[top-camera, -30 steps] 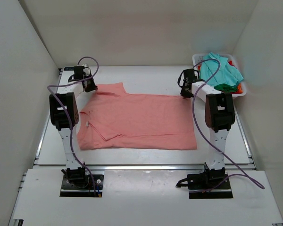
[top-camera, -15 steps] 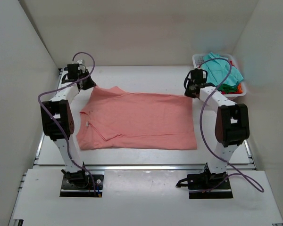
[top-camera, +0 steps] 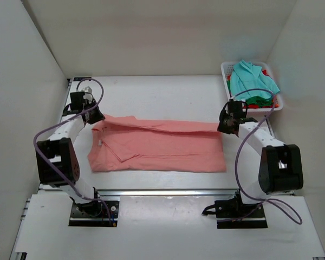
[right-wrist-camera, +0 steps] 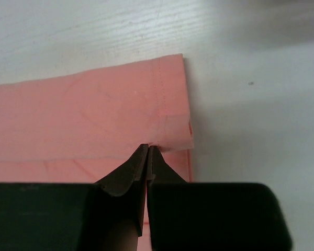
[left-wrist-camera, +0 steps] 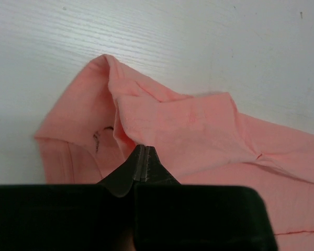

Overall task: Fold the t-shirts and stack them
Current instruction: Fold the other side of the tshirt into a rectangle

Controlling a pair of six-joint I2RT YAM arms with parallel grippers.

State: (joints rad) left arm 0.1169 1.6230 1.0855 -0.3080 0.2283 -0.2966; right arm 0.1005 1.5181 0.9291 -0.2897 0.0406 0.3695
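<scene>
A salmon-pink t-shirt (top-camera: 157, 143) lies across the table with its far edge lifted and carried toward the near side. My left gripper (top-camera: 95, 118) is shut on the shirt's far left corner, a pinched fold of pink cloth (left-wrist-camera: 162, 117) rising from its tips (left-wrist-camera: 141, 149). My right gripper (top-camera: 223, 127) is shut on the far right hem corner (right-wrist-camera: 172, 125), the cloth doubled over at its tips (right-wrist-camera: 148, 149). A teal t-shirt (top-camera: 250, 78) lies heaped in the basket, with green and red cloth (top-camera: 258, 101) under it.
A white plastic basket (top-camera: 227, 69) stands at the back right corner beside the right wall. White walls close in the table on the left, back and right. Bare table (top-camera: 162, 92) shows behind the pink shirt.
Both grippers have come toward the near side, drawing the pink shirt's far edge with them. That edge now folds over the shirt's middle, and the shirt looks narrower front to back.
</scene>
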